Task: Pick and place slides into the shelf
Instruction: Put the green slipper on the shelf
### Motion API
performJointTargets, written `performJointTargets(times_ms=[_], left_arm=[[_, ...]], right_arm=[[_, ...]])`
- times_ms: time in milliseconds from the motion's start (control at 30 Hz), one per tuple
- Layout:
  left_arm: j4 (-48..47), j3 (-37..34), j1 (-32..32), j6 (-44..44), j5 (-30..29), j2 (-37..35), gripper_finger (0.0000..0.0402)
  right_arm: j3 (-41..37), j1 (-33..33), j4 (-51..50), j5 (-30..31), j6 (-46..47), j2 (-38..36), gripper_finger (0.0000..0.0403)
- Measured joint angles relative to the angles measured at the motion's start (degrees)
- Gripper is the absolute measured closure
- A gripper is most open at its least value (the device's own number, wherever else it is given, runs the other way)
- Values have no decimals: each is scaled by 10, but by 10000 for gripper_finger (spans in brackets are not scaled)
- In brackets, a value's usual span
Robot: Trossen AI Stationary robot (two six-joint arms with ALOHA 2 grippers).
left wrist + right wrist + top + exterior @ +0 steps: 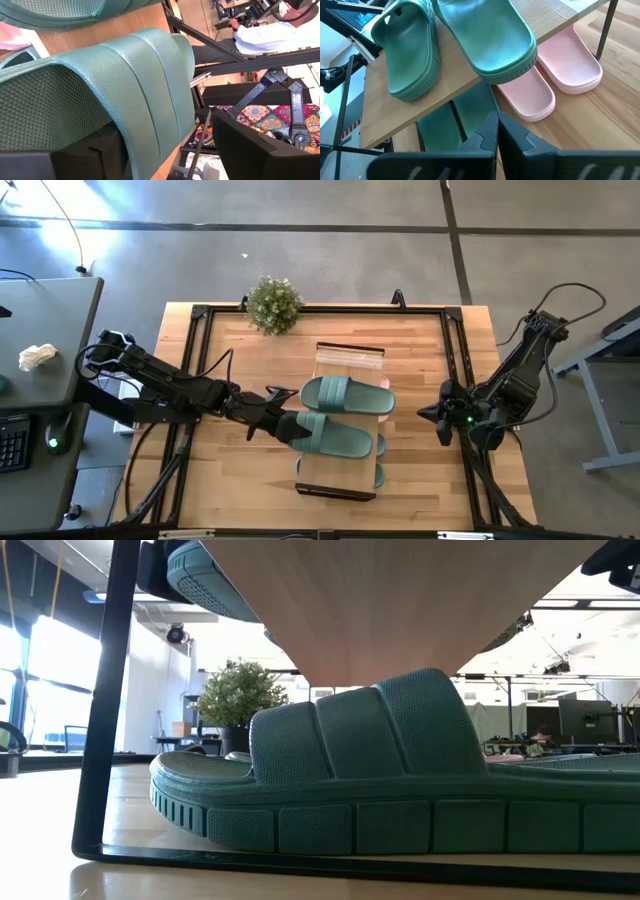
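The worktop (240, 470) carries the shelf (350, 356). Two green slides (345, 395) lie on its top plank, a pink pair (570, 70) beneath. The left gripper (285, 427) sits at the nearer slide's (335, 435) end, fingers (250, 150) wide around its strap. The right gripper (428, 414) waits beside the shelf, fingers (492, 135) closed.

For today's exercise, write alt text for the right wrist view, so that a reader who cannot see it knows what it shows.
Two sage green slides lie side by side on the light-wood shelf top, one heel overhanging its edge. Beneath it, a pink pair and another green pair sit on the table. The right gripper, shut, fills the foreground.
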Motion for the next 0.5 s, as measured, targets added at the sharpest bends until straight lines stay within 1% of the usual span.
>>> performJointTargets(times_ms=[133,267,367,500], left_arm=[[-1,0,0,9,5,0,140],[-25,0,0,1,26,0,136],[-39,0,0,12,30,0,135],[-26,0,0,45,30,0,135]], right_arm=[[0,0,-4,-7,0,0,403],[0,0,-6,-10,0,0,403],[0,0,-9,-10,0,0,403],[0,0,-10,-11,0,0,403]])
